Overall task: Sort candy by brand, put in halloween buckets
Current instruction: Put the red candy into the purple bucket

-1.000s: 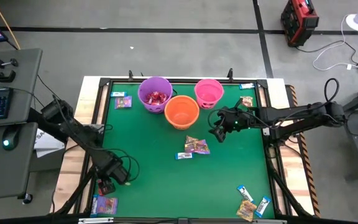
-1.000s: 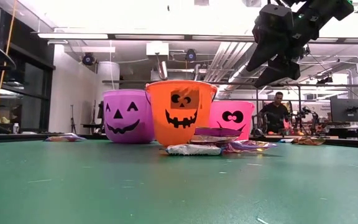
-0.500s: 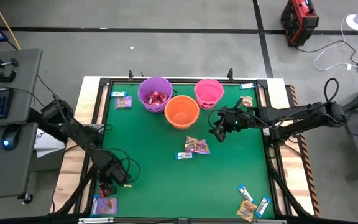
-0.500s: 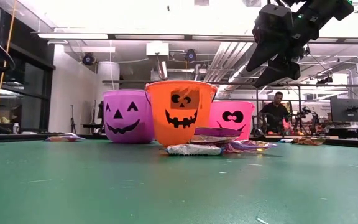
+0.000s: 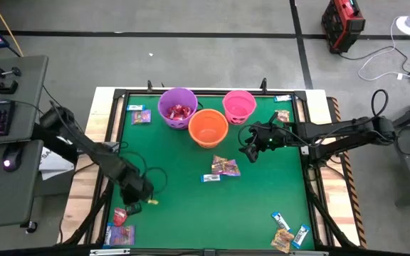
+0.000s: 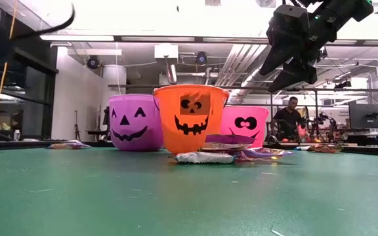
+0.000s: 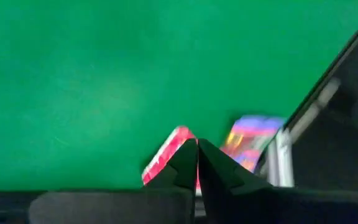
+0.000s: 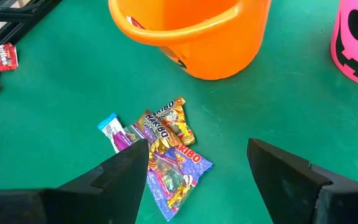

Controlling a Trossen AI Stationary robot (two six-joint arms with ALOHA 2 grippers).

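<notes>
Left gripper (image 5: 139, 193): jaws closed tip to tip, nothing visible between them. It is raised over the green bench (image 5: 184, 213), well short of the orange bucket (image 5: 208, 127), toward the near left corner. The arm runs in from the left edge, elbow bent. A red candy (image 5: 119, 213) lies flat just beyond the closed tips, a purple pack (image 5: 122, 234) beside it at the bench frame.

Right gripper (image 5: 250, 147): jaws wide, empty, hanging above the bench just right of the orange bucket. The arm reaches in level from the right.

A heap of crinkled foil packs (image 8: 166, 149), gold and purple with one blue-white, lies on the bench in front of the orange bucket, under the right gripper's reach. The purple bucket (image 5: 177, 106) holds red candy; the pink bucket (image 5: 239, 105) stands to the orange bucket's right. All three are round plastic with black pumpkin faces. Blue-white and gold candies (image 5: 287, 233) lie at the near right corner, far from the orange bucket.
</notes>
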